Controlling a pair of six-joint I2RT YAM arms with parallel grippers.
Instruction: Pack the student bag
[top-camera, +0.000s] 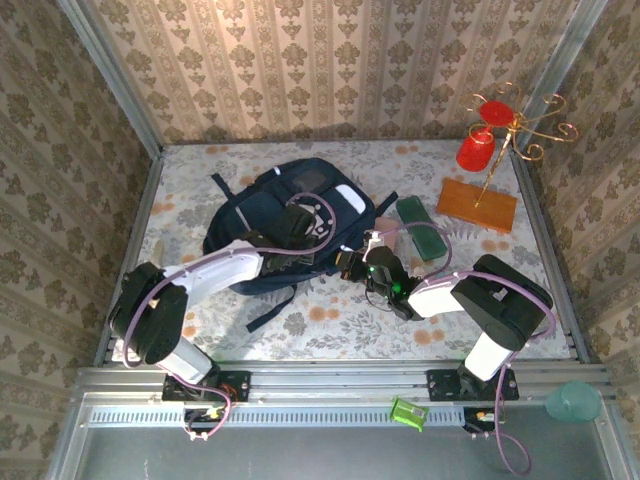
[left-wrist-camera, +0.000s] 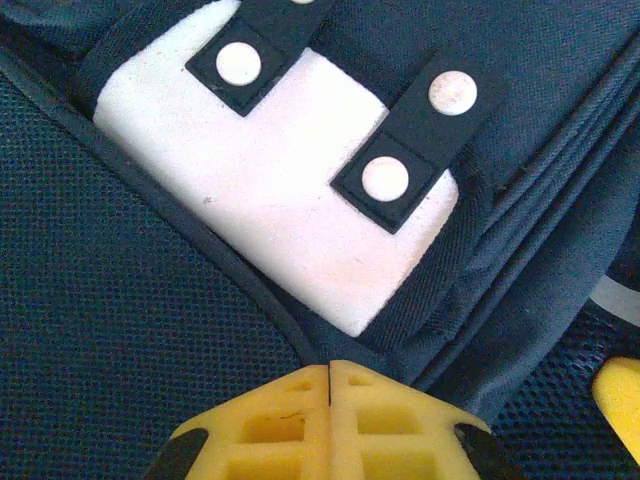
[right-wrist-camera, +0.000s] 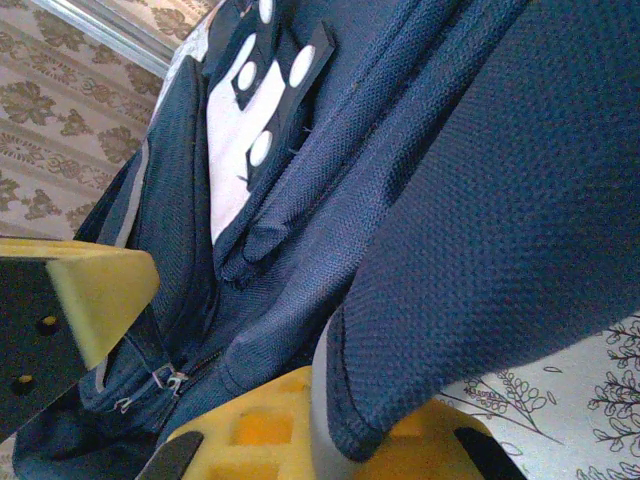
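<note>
While the student bag (top-camera: 262, 205) lies on the worktop (top-camera: 330, 325), the left gripper (left-wrist-camera: 330, 375) has its fingers (left-wrist-camera: 270, 425) closed beside the white patch (left-wrist-camera: 290, 210). The right gripper (right-wrist-camera: 335, 425) fingers (right-wrist-camera: 250, 430) pinch the bag's fabric.

I'm looking into a staged robot lab cell dressed up like a home, not a real room. Damask wallpaper panels (top-camera: 330, 60) are standing on three sides, slotting into bare aluminium posts (top-camera: 108, 70). A floral cloth (top-camera: 330, 325) is covering the table. Along the table's near edge an aluminium rail (top-camera: 330, 385) is carrying both arm bases (top-camera: 190, 362), and a grey metal ledge (top-camera: 300, 450) is running in front of it. Household-type items are sitting out: the student bag (top-camera: 255, 205) around the table's middle, and a gold wire stand (top-camera: 505, 125) holding red pieces on a wooden base (top-camera: 477, 204) near the far right corner.
</note>
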